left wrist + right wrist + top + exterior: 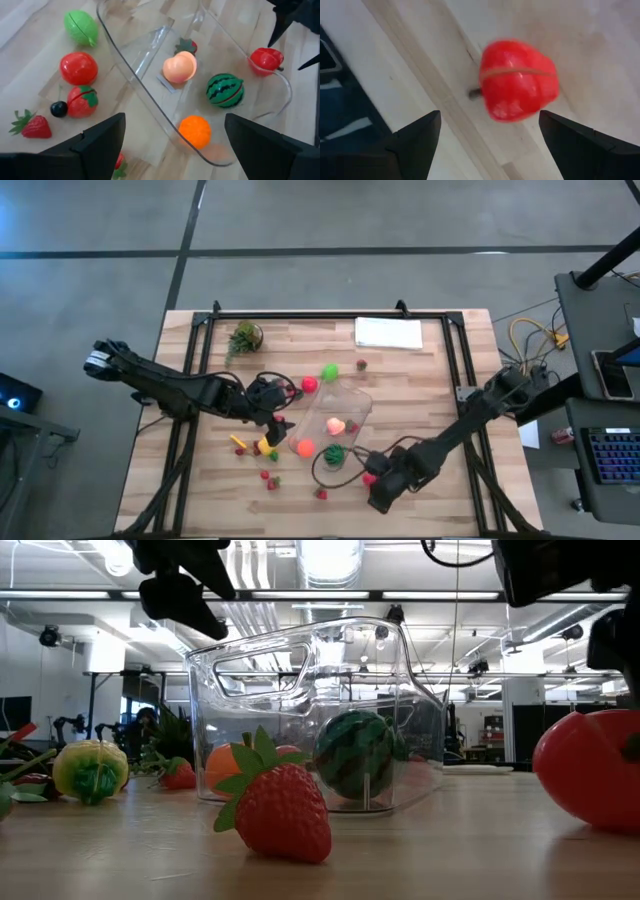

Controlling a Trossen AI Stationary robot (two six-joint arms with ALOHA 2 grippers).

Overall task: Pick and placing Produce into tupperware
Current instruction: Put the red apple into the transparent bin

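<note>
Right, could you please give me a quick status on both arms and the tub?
Left gripper open above tupperware edge, empty. Right gripper open over red pepper, not gripping. Tub holds watermelon, orange, peach, strawberry. Nothing in the way.

One clear tupperware (335, 420) sits on the table, with four produce pieces inside it — a peach (180, 67), a watermelon (225, 90), an orange (195, 132) and a strawberry. One potted plant (243, 337), one white sheet (388, 332). Two arms — two grippers. Loose produce outside cannot be counted surely.
</note>
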